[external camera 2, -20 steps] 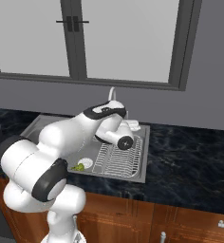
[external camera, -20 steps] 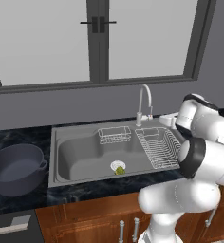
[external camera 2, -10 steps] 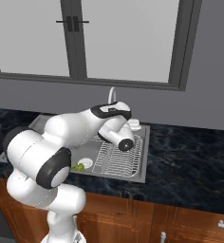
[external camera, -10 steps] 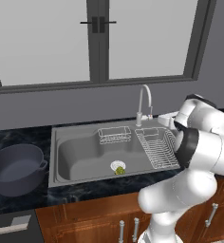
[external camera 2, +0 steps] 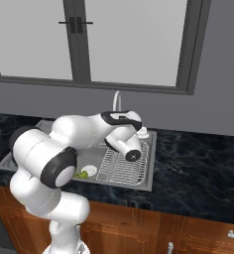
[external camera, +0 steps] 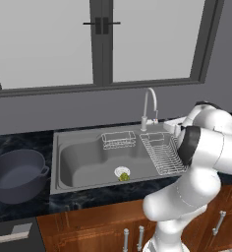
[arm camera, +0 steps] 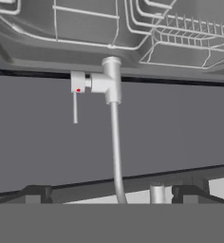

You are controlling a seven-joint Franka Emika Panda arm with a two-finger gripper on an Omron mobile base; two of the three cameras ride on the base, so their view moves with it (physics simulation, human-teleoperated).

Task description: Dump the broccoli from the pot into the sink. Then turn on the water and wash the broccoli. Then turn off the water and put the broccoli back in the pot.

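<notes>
The broccoli (external camera: pixel 124 176) (external camera 2: pixel 81 174) is a small yellow-green floret lying on the sink (external camera: pixel 83 162) (external camera 2: pixel 139 181) floor beside the round drain (external camera: pixel 121 172). On the counter left of the sink stands the dark pot (external camera: pixel 15 175), with nothing showing inside it. My gripper (arm camera: pixel 110 195) is open, just right of the chrome faucet (external camera: pixel 149 105) (external camera 2: pixel 116 101) (arm camera: pixel 112 80). In the hand view its dark fingertips (arm camera: pixel 34 194) stand wide on either side of the faucet's thin neck. The small lever (arm camera: pixel 75 102) hangs beside the faucet's base. No water runs.
A wire dish rack (external camera: pixel 162 152) (external camera 2: pixel 123 161) fills the sink's right part, and a small wire basket (external camera: pixel 118 140) sits at its back. Behind the faucet are a grey wall and window. Dark marbled counter (external camera 2: pixel 198 168) stretches to the right.
The arm's elbow has swung slightly while the hand stays by the faucet. Broccoli and pot have not moved, and the gripper stays open.
</notes>
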